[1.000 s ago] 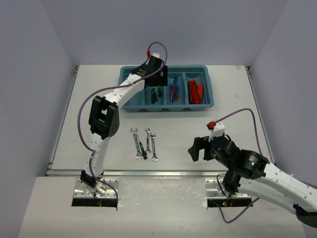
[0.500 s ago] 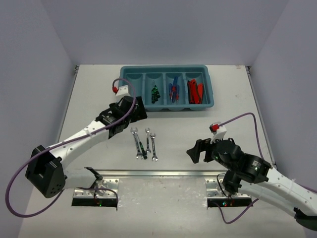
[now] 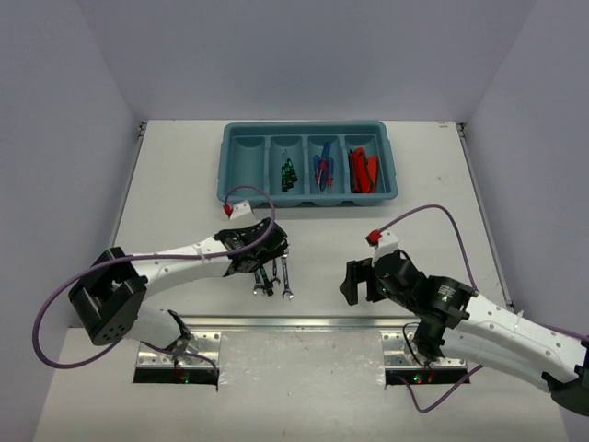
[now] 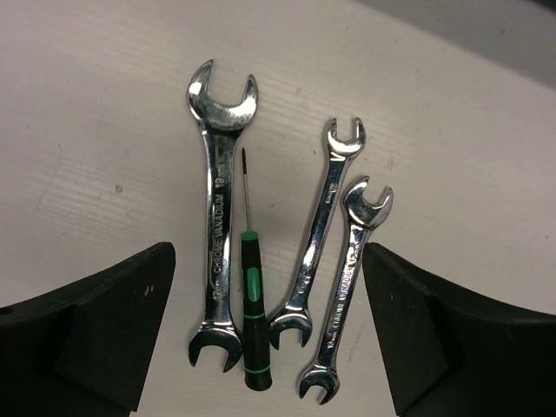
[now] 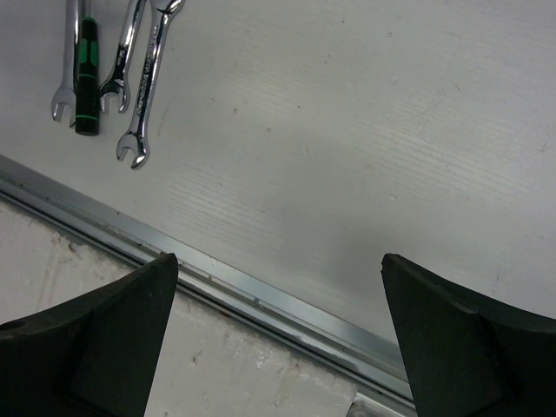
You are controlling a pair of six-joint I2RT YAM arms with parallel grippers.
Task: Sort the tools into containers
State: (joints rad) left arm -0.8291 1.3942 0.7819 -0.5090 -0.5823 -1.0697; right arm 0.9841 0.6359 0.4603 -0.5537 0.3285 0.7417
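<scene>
White table: largest wrench reads CHROME VANADIUM; left and right jaws both spread.

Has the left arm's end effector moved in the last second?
Yes. The left end effector came from over the teal tray toward the near edge of the table, now above the wrenches.

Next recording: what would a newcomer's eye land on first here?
The left gripper hangs open above three silver wrenches and a green-black driver lying side by side near the table's front edge. Behind them, the teal tray holds green drivers, blue screwdrivers and red knives, while its leftmost compartment is empty.
</scene>
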